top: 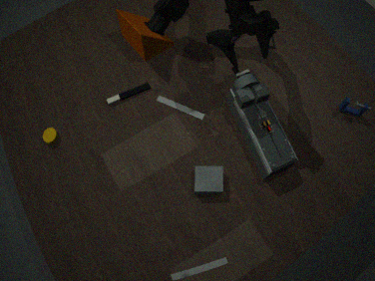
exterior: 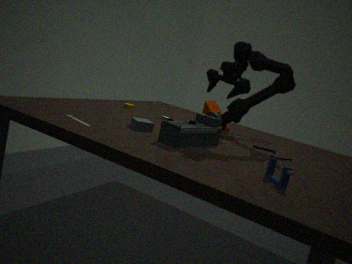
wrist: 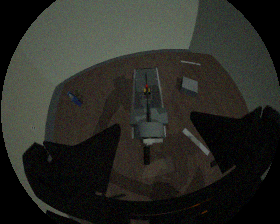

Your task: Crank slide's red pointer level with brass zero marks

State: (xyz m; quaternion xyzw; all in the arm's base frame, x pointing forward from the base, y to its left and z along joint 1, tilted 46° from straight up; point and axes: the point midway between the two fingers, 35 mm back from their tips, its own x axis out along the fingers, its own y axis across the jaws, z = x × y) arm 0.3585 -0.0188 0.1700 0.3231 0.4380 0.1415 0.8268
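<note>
The grey machine stands on the table. Its red pointer shows close to the small brass marks, seemingly slightly beyond them from the crank end. The image is too dark and small to tell whether they are exactly level. The crank's black handle sticks out at the near end in the wrist view; the arm or dark shadow hides it in the top view. My gripper is wide open and empty, raised above the crank end, apart from the handle.
An orange wedge stands near the arm's base. A grey block lies beside the machine, a blue bracket on its other side. A yellow disc and white strip lie farther off.
</note>
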